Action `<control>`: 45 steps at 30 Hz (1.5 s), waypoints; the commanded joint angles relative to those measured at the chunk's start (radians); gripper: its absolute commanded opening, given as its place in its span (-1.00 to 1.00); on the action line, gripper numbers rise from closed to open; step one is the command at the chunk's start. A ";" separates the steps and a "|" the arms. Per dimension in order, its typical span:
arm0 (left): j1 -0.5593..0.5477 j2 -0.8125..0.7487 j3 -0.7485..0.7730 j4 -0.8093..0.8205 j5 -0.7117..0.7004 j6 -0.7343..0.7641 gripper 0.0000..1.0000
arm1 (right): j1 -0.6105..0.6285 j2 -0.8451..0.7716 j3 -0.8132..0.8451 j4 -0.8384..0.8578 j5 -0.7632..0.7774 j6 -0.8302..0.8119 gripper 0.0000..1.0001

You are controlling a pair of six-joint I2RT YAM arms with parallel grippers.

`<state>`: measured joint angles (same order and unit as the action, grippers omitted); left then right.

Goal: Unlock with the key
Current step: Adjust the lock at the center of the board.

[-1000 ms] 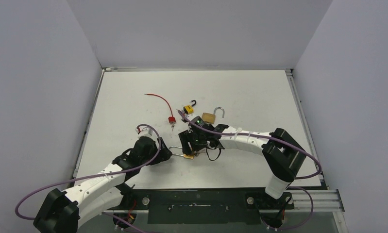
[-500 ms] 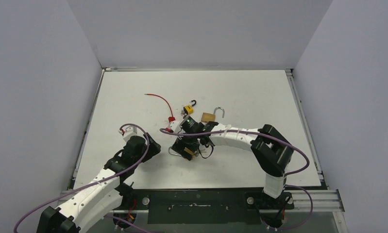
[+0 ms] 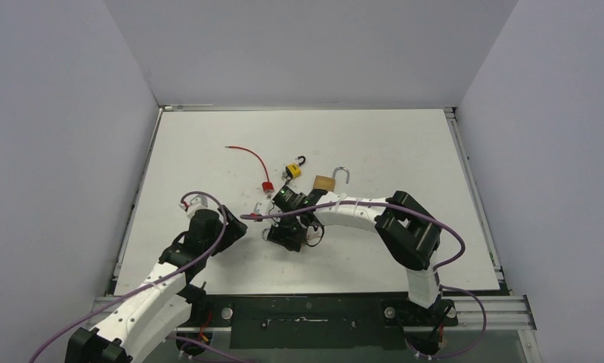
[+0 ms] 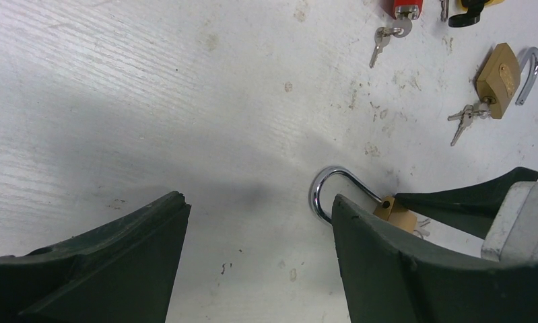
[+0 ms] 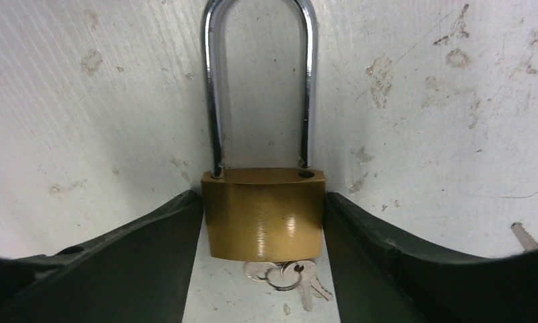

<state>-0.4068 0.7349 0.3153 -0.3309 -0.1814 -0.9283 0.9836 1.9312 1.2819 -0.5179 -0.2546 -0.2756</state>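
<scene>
A brass padlock (image 5: pixel 262 215) with a long steel shackle (image 5: pixel 259 81) lies flat on the white table. Its right shackle leg stands just out of its hole. A small ring of keys (image 5: pixel 287 272) sits at the bottom of its body. My right gripper (image 5: pixel 262 196) straddles the body, both fingers pressed against its sides. From above, this gripper (image 3: pixel 285 236) hides most of the padlock. My left gripper (image 4: pixel 259 198) stands open just left of the shackle (image 4: pixel 330 188), with bare table between its fingers. It sits to the left of the right gripper (image 3: pixel 236 227).
Behind the grippers lie another brass padlock (image 3: pixel 327 182) with an open shackle and its keys (image 4: pixel 464 118), a small yellow padlock (image 3: pixel 292 169), and a red lock (image 3: pixel 267 186) on a red cable (image 3: pixel 246 153). Keys hang from the red lock.
My left gripper has drawn back to the left, away from the padlock's shackle. My right gripper has turned in place over the padlock.
</scene>
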 commanded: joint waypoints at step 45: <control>0.052 0.442 0.109 0.170 0.564 0.155 -0.45 | -0.018 -0.238 -0.115 0.120 -0.091 0.082 -0.65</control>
<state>-0.3641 1.1542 0.3775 -0.0982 0.3542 -0.7601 0.9817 1.7031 1.1645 -0.4938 -0.3782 -0.2214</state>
